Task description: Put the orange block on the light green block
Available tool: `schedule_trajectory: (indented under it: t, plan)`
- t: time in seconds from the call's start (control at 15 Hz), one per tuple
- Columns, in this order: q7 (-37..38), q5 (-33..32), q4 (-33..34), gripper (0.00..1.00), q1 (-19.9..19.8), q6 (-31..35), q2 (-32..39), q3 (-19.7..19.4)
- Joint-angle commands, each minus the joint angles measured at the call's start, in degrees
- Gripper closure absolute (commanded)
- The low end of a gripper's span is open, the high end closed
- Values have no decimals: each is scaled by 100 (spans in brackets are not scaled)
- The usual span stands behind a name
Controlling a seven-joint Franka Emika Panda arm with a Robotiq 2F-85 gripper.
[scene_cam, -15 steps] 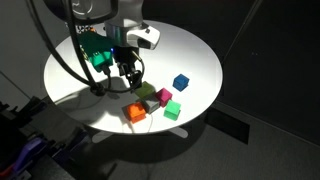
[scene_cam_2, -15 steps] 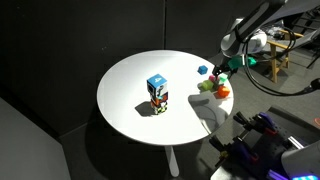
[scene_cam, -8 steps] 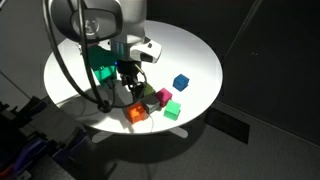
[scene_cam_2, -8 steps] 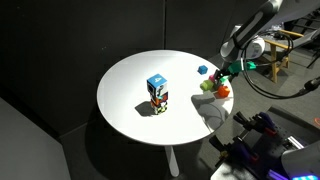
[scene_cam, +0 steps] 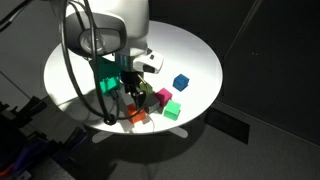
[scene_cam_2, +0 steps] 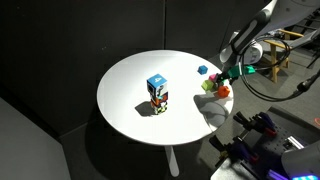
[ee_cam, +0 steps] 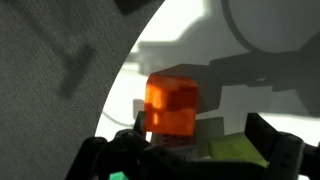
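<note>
The orange block sits near the round white table's front edge and also shows in the other exterior view. In the wrist view the orange block fills the middle, resting on the table. The light green block lies right beside it, low in the wrist view. My gripper hangs just above and behind the orange block, and it also shows in an exterior view. Its dark fingers are spread open and hold nothing.
A magenta cube, a bright green cube and a blue cube lie close by. A stack of coloured blocks stands near the table's middle. The table edge is close to the orange block.
The arm has moved mostly down, toward the orange block. The blocks have not moved.
</note>
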Motion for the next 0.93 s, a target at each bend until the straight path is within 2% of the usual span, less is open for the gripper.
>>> schedule_trajectory:
  t: [0.0, 0.87]
  plan:
    - [-115, -44, 121, 0, -195, 96, 128, 82]
    - [-527, 133, 143, 0, -867, 568, 413, 588]
